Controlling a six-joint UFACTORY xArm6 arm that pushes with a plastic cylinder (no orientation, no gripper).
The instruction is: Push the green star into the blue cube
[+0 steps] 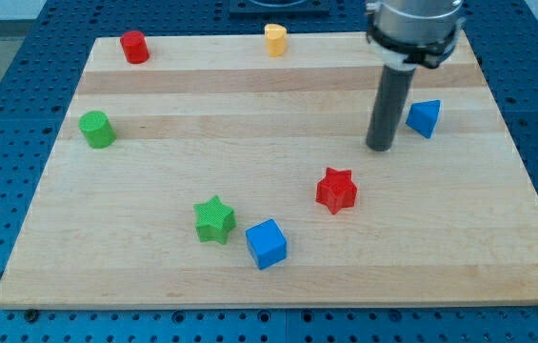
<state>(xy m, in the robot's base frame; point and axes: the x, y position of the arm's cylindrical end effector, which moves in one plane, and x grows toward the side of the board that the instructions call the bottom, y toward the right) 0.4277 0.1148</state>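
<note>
The green star (214,219) lies on the wooden board toward the view's bottom, left of centre. The blue cube (267,244) sits just to its lower right, with a small gap between them. My tip (379,148) rests on the board in the upper right part, far from both, above and right of the red star (336,190).
A blue triangular block (424,117) sits just right of my tip. A green cylinder (96,129) is at the left, a red cylinder (134,47) at the top left, and a yellow block (275,40) at the top centre. The board's edge (278,303) runs along the bottom.
</note>
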